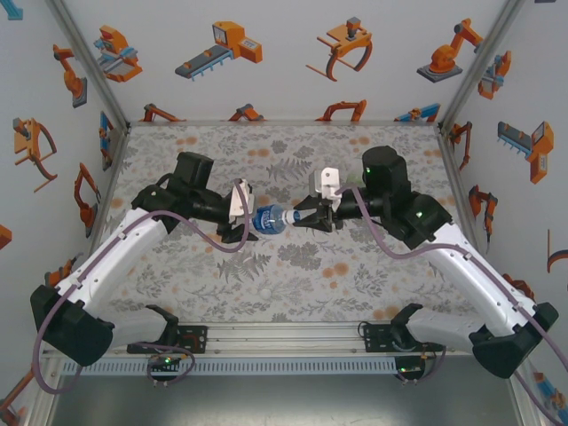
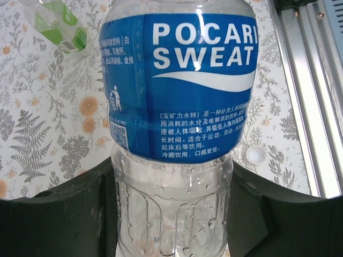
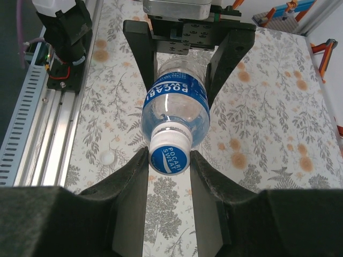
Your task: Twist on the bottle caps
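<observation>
I see the left gripper (image 3: 182, 88) clamped on the body of the blue-label bottle (image 3: 177, 104), which lies level above the table (image 1: 355, 284), near its middle. The right gripper (image 3: 170, 160) is closed on its cap (image 3: 170, 152). One loose cap (image 3: 109, 157) lies on the table.

This is a robotics lab test cell, not a lived-in room. A table (image 1: 293, 284) under a grey floral printed cover is boxed in at the left, right and far sides by white walls (image 1: 266, 80) papered with orange cartoon robot arms and grippers. Bare aluminium frame posts (image 1: 89, 67) rise at the far corners. Along the near edge run an aluminium rail (image 1: 284, 335) and a slotted cable duct (image 1: 284, 366). Two white-and-black robot arms are bolted there, a left arm (image 1: 115, 253) and a right arm (image 1: 484, 271), with purple cables (image 1: 222, 246) looped along them.
</observation>
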Controlling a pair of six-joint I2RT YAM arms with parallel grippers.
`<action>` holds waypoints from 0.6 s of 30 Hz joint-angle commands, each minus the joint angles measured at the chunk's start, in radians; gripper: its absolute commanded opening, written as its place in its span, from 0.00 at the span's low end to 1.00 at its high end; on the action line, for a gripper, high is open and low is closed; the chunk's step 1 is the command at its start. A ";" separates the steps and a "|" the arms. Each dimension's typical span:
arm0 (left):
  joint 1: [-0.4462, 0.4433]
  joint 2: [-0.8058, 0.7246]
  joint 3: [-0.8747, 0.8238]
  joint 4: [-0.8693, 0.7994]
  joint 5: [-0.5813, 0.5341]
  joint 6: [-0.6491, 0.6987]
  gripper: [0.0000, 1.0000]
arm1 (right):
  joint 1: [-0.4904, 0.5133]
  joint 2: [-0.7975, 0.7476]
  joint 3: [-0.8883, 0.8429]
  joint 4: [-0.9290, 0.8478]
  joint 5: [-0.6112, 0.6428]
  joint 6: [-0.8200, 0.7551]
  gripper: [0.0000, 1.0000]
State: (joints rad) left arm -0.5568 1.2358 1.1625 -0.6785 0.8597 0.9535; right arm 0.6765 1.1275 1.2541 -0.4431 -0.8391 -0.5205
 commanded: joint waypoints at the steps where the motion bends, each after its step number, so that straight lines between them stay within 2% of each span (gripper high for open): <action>1: -0.011 -0.004 0.032 -0.008 0.073 0.014 0.00 | 0.006 0.029 0.033 0.013 -0.007 0.046 0.00; 4: -0.010 -0.007 0.035 -0.005 0.066 0.010 0.00 | 0.007 0.034 0.010 0.099 0.067 0.259 0.00; 7: -0.008 -0.014 0.027 0.022 0.045 -0.011 0.00 | 0.006 0.030 -0.030 0.208 0.226 0.616 0.00; 10: -0.004 -0.030 0.005 0.078 0.024 -0.047 0.00 | 0.006 0.046 -0.020 0.179 0.322 0.893 0.00; 13: 0.002 -0.044 -0.018 0.133 0.003 -0.084 0.00 | 0.006 0.060 -0.018 0.151 0.362 1.180 0.00; 18: 0.007 -0.048 -0.027 0.168 -0.031 -0.108 0.00 | 0.006 0.106 0.023 0.005 0.390 1.504 0.00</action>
State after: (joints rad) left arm -0.5404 1.2205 1.1343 -0.6060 0.7712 0.8742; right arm 0.6758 1.1908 1.2530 -0.3359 -0.5060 0.6529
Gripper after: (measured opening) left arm 0.584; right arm 0.348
